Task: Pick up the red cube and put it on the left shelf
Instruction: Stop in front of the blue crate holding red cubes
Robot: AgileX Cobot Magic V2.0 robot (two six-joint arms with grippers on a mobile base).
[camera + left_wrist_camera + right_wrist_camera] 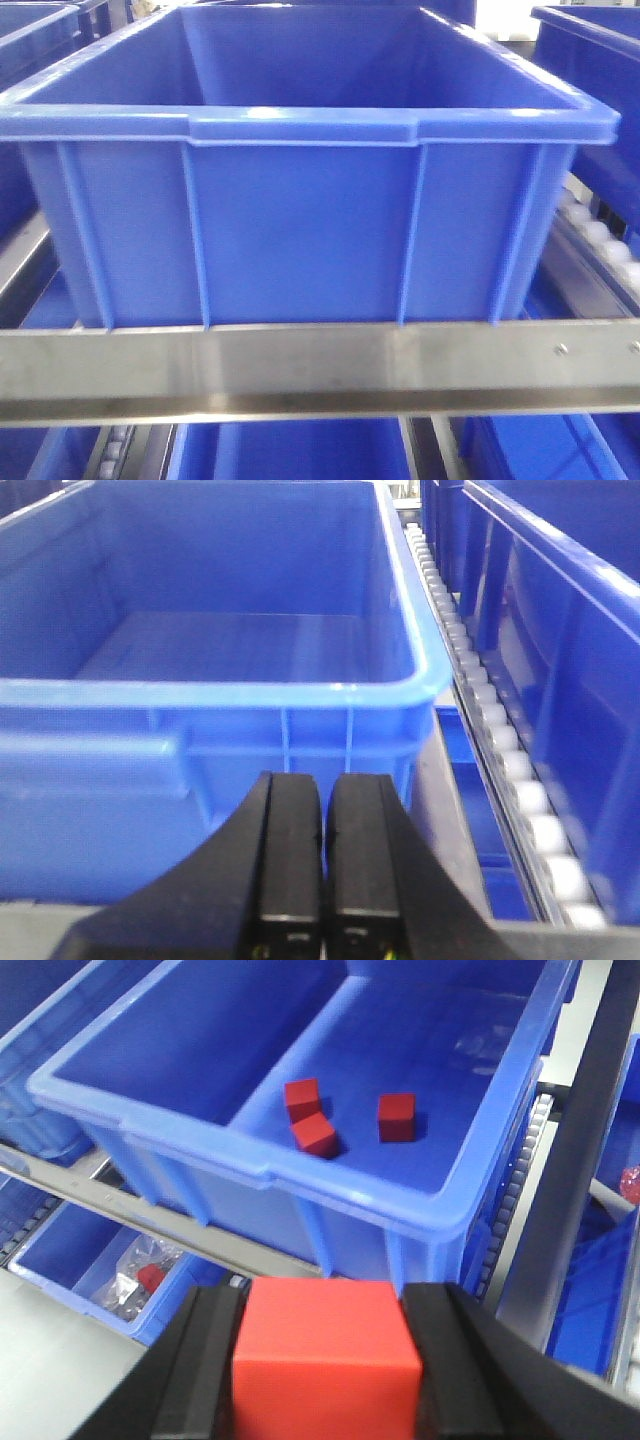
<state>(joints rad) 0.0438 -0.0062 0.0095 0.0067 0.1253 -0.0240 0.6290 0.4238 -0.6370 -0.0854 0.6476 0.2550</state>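
Note:
My right gripper (326, 1305) is shut on a red cube (325, 1365), held just in front of a blue bin (250, 1165) on the shelf. Three more red cubes lie in that bin: two touching (301, 1095) (316, 1135) and one apart (396, 1117). My left gripper (325, 790) is shut with nothing between its fingers, facing the near wall of an empty blue bin (200, 695). Neither gripper appears in the front view. Which part of the rack is the left shelf I cannot tell.
A large blue bin (300, 240) fills the front view behind a metal shelf rail (320, 365). White rollers (490, 720) run beside the empty bin, with another blue bin (570, 630) to their right. A lower bin holds bagged parts (140, 1275). A dark upright post (570, 1160) stands right.

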